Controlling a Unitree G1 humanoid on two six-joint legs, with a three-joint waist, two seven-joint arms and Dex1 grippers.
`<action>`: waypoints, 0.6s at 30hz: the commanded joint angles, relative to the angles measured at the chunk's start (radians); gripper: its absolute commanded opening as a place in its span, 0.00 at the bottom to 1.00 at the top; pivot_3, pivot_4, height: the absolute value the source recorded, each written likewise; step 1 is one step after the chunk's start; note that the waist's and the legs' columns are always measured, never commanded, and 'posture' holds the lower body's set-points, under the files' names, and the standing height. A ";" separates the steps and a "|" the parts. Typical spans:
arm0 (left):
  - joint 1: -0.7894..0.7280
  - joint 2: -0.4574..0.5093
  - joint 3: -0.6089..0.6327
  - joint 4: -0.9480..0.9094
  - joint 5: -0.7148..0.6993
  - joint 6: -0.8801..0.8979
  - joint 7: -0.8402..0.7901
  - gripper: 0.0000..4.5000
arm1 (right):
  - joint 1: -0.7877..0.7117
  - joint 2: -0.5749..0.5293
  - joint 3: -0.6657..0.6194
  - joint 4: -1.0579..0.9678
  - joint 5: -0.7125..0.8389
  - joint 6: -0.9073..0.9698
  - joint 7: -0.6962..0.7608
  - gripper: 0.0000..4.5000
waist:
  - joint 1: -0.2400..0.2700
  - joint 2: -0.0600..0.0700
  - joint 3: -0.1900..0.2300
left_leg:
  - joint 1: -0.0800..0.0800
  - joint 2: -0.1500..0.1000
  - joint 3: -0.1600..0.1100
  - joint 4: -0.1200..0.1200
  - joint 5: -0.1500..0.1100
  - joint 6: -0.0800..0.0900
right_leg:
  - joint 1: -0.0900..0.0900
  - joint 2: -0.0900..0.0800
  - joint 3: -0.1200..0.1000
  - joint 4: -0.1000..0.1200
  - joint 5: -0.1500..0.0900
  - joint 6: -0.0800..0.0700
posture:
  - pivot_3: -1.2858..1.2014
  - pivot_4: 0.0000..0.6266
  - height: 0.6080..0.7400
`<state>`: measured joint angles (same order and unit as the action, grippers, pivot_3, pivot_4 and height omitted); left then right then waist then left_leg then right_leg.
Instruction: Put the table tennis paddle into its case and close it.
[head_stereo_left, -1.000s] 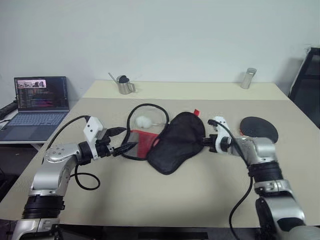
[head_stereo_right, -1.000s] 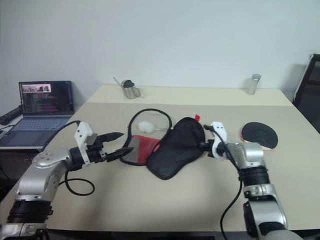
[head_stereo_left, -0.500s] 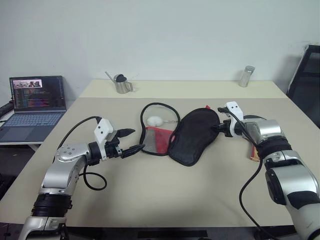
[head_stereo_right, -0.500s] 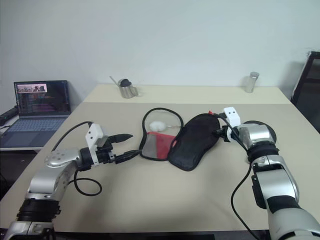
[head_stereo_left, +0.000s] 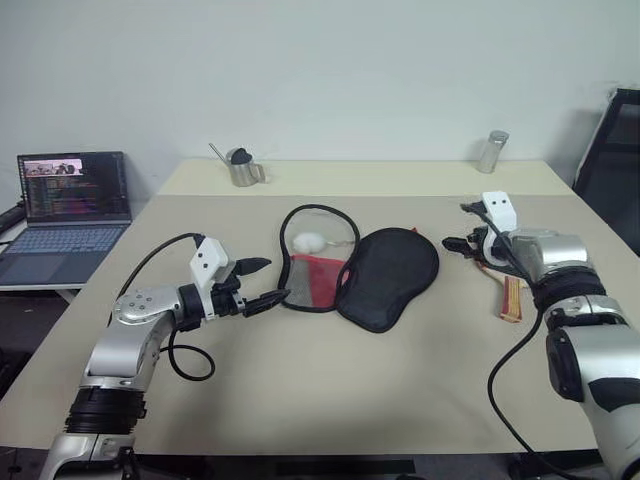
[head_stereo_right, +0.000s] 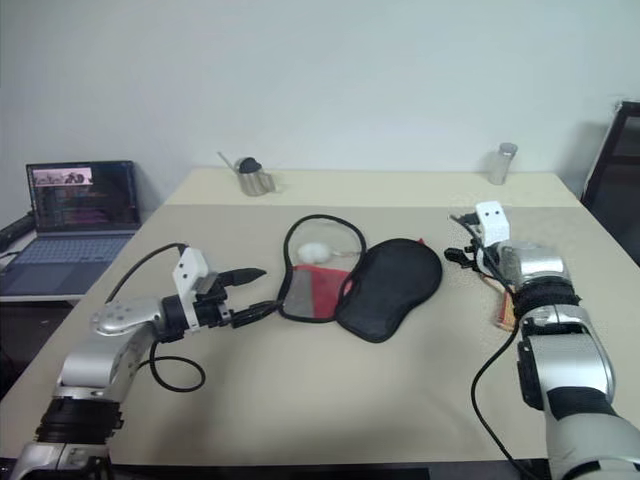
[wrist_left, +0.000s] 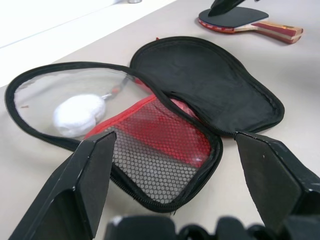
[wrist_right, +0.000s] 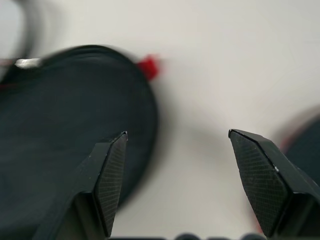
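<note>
Paddle (wrist_left: 250, 22) is seen flat on the beige table (head_stereo_left: 330, 370), at about 3 o'clock from the case (head_stereo_left: 360, 272), well apart from it, black face up, red rim and light wooden handle showing; in the head views it is mostly hidden behind the right gripper (head_stereo_left: 466, 226). The table is pale and matte, set against a plain white wall. At 9 o'clock, off the table edge, an open laptop (head_stereo_left: 68, 215) is noted on a lower surface. At the far edge, a small metal pitcher (head_stereo_left: 240, 168) stands toward 11 o'clock and a metal cylinder (head_stereo_left: 491, 152) toward 1 o'clock. The case lies unzipped mid-table, spread in two halves: the black lid half toward 3 o'clock, the half with red panel and black mesh pocket toward 9 o'clock. A white fluffy ball charm (wrist_left: 80, 114) rests inside the open half. No paddle is held in the case. The left gripper (head_stereo_left: 262, 283) is held just beside the case's 9 o'clock edge, jaws wide, nothing between them. The right gripper's jaws are also parted wide and empty.
</note>
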<state>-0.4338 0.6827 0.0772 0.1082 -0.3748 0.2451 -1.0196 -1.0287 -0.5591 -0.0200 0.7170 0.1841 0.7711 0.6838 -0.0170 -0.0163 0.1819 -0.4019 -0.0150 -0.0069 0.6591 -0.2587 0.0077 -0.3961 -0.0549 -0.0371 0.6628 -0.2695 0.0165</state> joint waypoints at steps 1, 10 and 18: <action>-0.018 0.007 0.013 -0.023 -0.002 -0.021 -0.010 0.92 | 0.113 -0.009 -0.035 -0.317 0.104 0.207 0.034 0.79 | 0.001 0.000 0.000 | 0.000 0.000 0.000 0.000 0.000 0.000 | 0.000 0.000 0.000 0.000 0.000 0.000 | 0.52 0.24 1.00; -0.048 -0.002 -0.001 -0.012 0.007 -0.024 -0.018 0.92 | 0.362 0.131 -0.153 -0.791 0.232 0.525 -0.152 0.99 | 0.002 0.000 0.000 | 0.000 0.000 -0.001 0.001 0.000 0.000 | -0.001 0.000 0.000 0.001 0.000 0.000 | 0.52 0.24 1.00; -0.052 0.004 0.001 -0.013 0.008 -0.019 -0.024 0.92 | 0.459 0.245 -0.169 -0.879 0.255 0.574 -0.256 0.99 | 0.002 0.000 0.000 | 0.000 0.000 0.000 0.001 0.000 0.000 | -0.001 0.000 0.000 0.001 0.000 0.000 | 0.52 0.24 1.00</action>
<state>-0.4666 0.6790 0.0729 0.1135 -0.3680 0.2337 -1.0394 -0.5650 -0.3193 -0.1762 -0.1299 0.4260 1.3611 0.4440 -0.0155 -0.0161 0.1820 -0.4020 -0.0150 -0.0071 0.6602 -0.2587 0.0077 -0.3967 -0.0545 -0.0370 0.6642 -0.2695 0.0166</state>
